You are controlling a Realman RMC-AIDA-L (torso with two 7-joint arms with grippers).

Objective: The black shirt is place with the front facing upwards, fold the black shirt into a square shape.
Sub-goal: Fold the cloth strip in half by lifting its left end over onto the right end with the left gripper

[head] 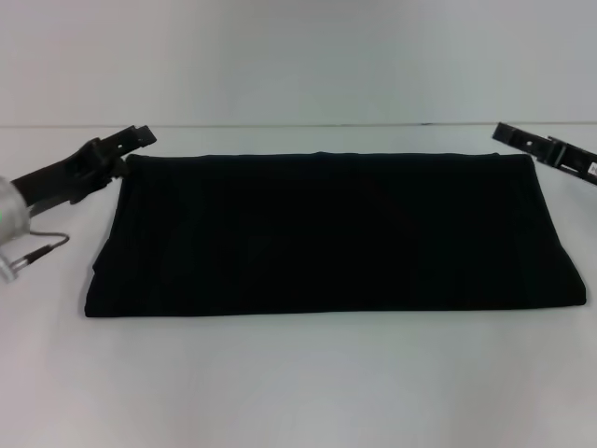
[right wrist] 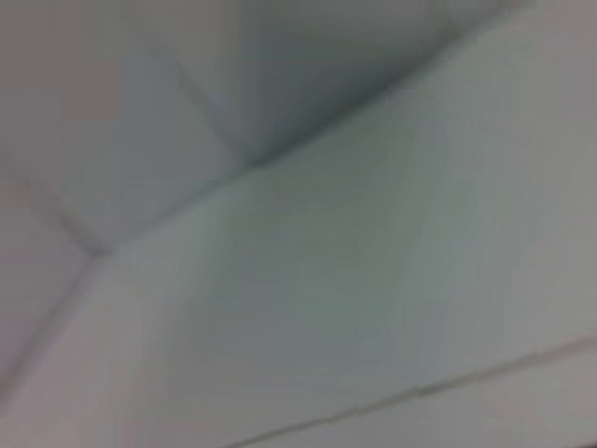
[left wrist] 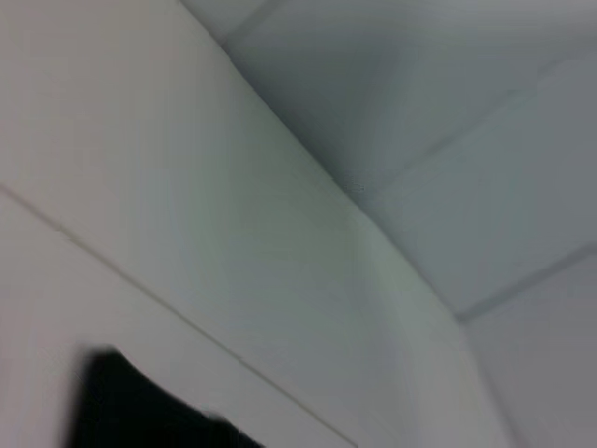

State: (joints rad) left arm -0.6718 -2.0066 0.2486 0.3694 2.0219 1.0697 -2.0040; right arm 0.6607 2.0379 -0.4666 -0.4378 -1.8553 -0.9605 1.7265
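— The black shirt (head: 331, 233) lies mid-bench (head: 298, 383) as a wide flat band, already folded lengthwise, I'd say. No lettering shows.

— So next a sideways fold, one end over the other, to square it?

— Likely. The left hand (head: 131, 142) sits at its far left corner, the right hand (head: 522, 138) near the far right corner. The right isn't gripping; whether the left is, I can't tell; the wrist views show mostly bare bench.
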